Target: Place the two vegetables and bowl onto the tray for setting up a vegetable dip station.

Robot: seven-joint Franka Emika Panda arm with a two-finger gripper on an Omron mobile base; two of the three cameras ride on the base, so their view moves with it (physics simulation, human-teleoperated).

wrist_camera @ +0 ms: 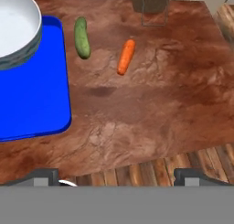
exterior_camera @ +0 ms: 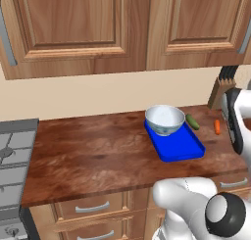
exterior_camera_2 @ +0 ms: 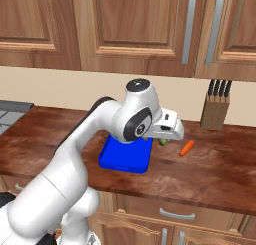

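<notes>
Bowl (exterior_camera: 164,119) on tray (exterior_camera: 181,147); carrot (wrist_camera: 126,56), cucumber (wrist_camera: 82,37) outside.

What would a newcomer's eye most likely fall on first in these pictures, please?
Probably the bright blue tray on the brown wooden counter, with the white bowl already sitting on its far end. Next, the green vegetable and the orange carrot lying on the counter beside the tray, apart from each other, with a knife block behind them.

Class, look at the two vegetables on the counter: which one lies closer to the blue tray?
The green cucumber. It lies just off the edge of the tray, while the orange carrot lies beyond it, farther out on the wood.
</notes>
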